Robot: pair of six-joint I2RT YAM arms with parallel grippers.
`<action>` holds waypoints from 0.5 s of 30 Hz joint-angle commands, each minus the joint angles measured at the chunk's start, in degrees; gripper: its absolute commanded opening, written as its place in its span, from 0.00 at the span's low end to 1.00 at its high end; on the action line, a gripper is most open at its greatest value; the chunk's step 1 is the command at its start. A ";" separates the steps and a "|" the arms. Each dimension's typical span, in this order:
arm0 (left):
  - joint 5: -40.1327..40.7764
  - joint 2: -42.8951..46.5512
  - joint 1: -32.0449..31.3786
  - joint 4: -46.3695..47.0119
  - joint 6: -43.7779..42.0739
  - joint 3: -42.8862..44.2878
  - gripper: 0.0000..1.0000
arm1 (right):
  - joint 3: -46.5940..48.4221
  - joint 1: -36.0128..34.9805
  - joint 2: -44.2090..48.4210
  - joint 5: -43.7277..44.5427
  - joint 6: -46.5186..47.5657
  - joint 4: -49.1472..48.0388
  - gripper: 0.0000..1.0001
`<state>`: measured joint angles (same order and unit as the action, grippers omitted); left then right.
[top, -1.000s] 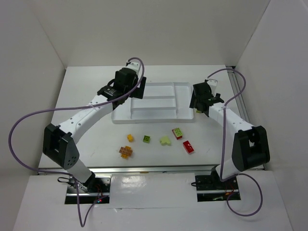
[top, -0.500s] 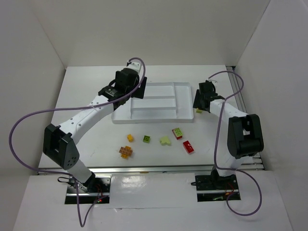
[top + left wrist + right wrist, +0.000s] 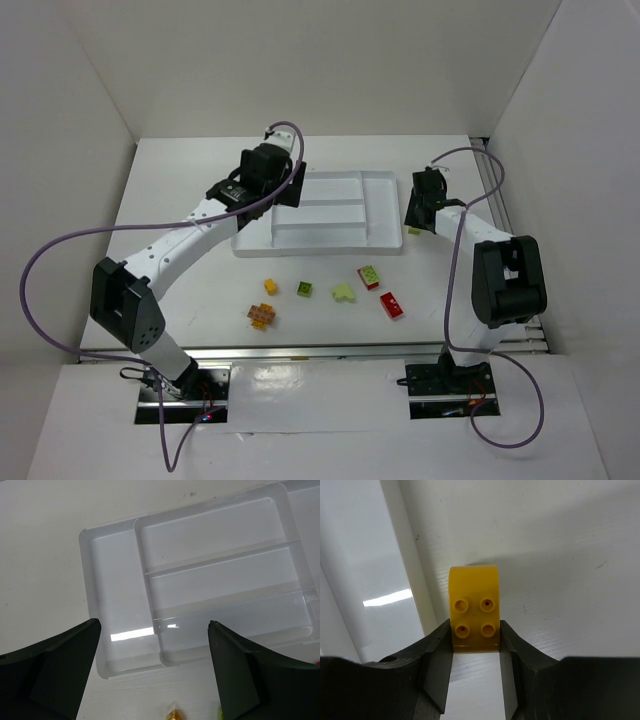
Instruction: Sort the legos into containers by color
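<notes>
Bright even light, glare on tray (image 3: pixel 131 635)

Shallow rectangular plastic tray (image 3: pixel 320 232): plain white, glossy, white dividers.
Four-stud plastic brick (image 3: pixel 474 609): solid yellow.
Loose bricks on matte white table (image 3: pixel 180 200):
- small yellow brick (image 3: pixel 270 286)
- orange-yellow brick cluster (image 3: pixel 261 316)
- dark green square brick (image 3: pixel 304 290)
- pale green brick (image 3: pixel 344 293)
- red brick with pale green top (image 3: pixel 369 277)
- plain red brick (image 3: pixel 392 305)

Left gripper (image 3: pixel 154 635), right gripper (image 3: pixel 474 630): black.
Arm links (image 3: pixel 190 235): white, black joints.
Cables (image 3: pixel 40 260): purple.
</notes>
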<state>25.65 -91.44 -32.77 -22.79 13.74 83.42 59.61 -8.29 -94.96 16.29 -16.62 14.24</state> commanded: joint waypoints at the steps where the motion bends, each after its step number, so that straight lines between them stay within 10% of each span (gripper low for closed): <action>1: -0.86 -0.23 -0.01 -0.07 0.94 2.63 1.00 | 2.26 0.21 2.50 1.20 0.19 -0.88 0.33; 3: -5.49 -0.75 -0.01 -0.59 1.56 3.94 1.00 | 2.79 0.21 5.39 0.24 -0.34 0.34 0.21; 15: -36.34 0.20 10.44 -0.42 5.57 12.82 1.00 | 7.63 3.63 18.58 -42.20 -5.60 -8.58 0.19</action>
<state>-1.89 -94.61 -23.09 -26.35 15.77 95.04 67.18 -4.97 -79.20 -10.41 -19.18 12.47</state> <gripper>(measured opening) 1.001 0.448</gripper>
